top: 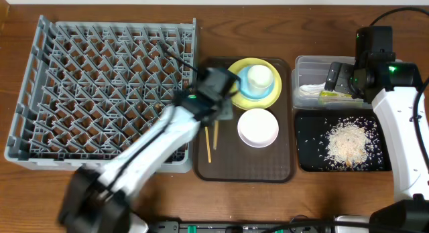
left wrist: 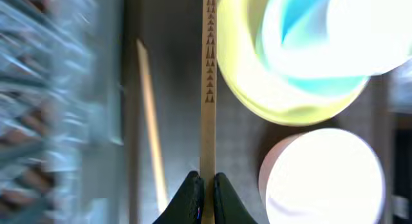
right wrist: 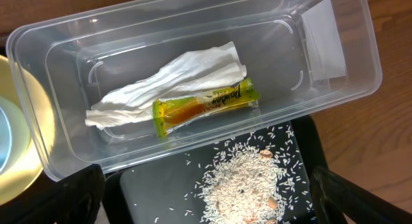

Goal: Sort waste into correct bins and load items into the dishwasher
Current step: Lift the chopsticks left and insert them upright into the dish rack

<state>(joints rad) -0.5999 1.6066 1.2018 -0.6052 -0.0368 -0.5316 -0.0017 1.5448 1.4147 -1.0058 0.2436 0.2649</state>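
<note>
My left gripper (left wrist: 207, 182) is shut on one wooden chopstick (left wrist: 208, 89) over the brown serving tray, beside the yellow plate (left wrist: 257, 95). The second chopstick (left wrist: 149, 114) lies on that tray. The plate (top: 236, 67) holds the light blue bowl (top: 249, 91) and the white cup (top: 261, 77). The white bowl (top: 258, 128) sits in front of it. The grey dish rack (top: 100, 86) stands at the left. My right gripper (right wrist: 219, 198) is open and empty above the clear tub (right wrist: 335, 89), which holds the napkin (right wrist: 174, 79) and the green-yellow wrapper (right wrist: 206, 107). Rice scraps (right wrist: 244, 182) lie in the black tray (top: 308, 163).
The dark brown serving tray (top: 244, 169) lies between the rack and the bins. My left arm (top: 147, 152) reaches across the rack's front right corner. The wooden table shows around everything.
</note>
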